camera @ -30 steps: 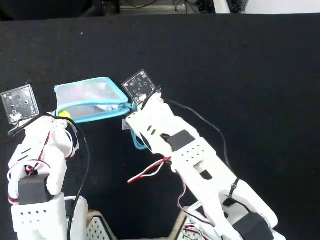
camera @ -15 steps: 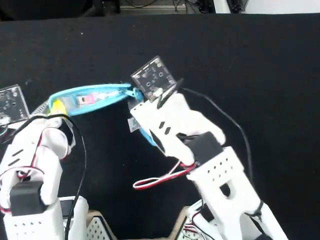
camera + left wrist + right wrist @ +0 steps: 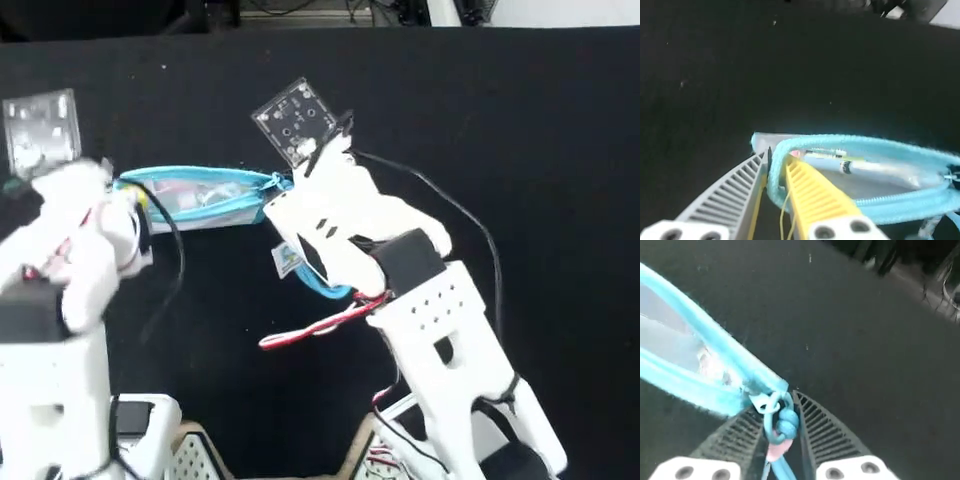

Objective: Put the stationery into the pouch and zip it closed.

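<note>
The left arm (image 3: pixel 90 250) and right arm (image 3: pixel 340 215) had white shells with black motor blocks (image 3: pixel 410 262). Red-and-white wires (image 3: pixel 300 335) and a black cable (image 3: pixel 487 245) ran along the right arm. The left end effector (image 3: pixel 775 160) had one grey and one yellow ribbed finger; the right end effector (image 3: pixel 785 402), two grey.

The surface (image 3: pixel 520 120) is plain matte black. The pouch (image 3: pixel 205 197) has bright turquoise fabric edging and clear, faintly grey sides. Through them show a white pen (image 3: pixel 832 154) with a dark band and a small pink piece (image 3: pixel 795 154). The zip pull (image 3: pixel 771 405) is a pale blue tab, with a turquoise bead and a pink bead on a turquoise cord. The left pincer (image 3: pixel 774 159) pairs a yellow ribbed finger with a pale grey ribbed one. The right pincer (image 3: pixel 776 405) has two grey ribbed fingers. The left arm (image 3: pixel 70 260) and the right arm (image 3: pixel 440 330) are white with black blocks. Red and white wires (image 3: pixel 310 328) loop beside the right arm.
</note>
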Controlling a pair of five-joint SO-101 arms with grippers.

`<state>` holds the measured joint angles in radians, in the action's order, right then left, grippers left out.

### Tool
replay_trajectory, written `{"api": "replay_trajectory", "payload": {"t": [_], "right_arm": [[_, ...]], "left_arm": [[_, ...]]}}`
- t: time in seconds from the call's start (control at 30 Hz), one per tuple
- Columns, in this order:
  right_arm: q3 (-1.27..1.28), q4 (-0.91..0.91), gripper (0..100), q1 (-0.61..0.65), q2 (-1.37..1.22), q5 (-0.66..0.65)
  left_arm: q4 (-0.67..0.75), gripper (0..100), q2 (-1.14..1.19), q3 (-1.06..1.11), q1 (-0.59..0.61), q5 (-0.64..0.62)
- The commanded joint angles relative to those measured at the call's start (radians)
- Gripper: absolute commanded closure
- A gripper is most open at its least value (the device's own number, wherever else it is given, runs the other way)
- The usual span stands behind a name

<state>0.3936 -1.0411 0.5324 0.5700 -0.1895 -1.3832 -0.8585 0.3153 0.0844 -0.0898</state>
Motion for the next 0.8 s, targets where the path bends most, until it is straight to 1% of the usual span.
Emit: {"api": "replay_trajectory", "payload": {"t": [0.0, 0.13, 0.3, 0.47, 0.6, 0.7, 0.77], "right_arm": [[-0.025, 0.002, 98.8, 0.0, -0.012, -0.006], [-0.051, -0.002, 98.8, 0.017, 0.059, -0.006], [-0.087, -0.006, 98.8, 0.034, 0.15, -0.005], [-0.271, -0.144, 98.8, 0.029, 0.186, -0.005], [-0.39, -0.236, 98.8, 0.032, 0.124, -0.006], [-0.358, -0.264, 98.8, 0.028, 0.042, -0.006], [-0.288, -0.255, 98.8, 0.028, -0.005, -0.006]], "left_arm": [[-0.149, 97, 0.166, -0.179, -0.039, 0.006], [-0.23, 97, 0.17, -0.321, -0.039, 0.006], [-0.269, 97, 0.17, -0.424, -0.047, 0.006], [-0.262, 97, 0.18, -0.43, -0.047, -0.002], [-0.269, 97, 0.181, -0.43, -0.048, 0.0], [-0.292, 97, 0.198, -0.375, -0.047, 0.012], [-0.284, 97, 0.245, -0.289, -0.047, 0.06]]}}
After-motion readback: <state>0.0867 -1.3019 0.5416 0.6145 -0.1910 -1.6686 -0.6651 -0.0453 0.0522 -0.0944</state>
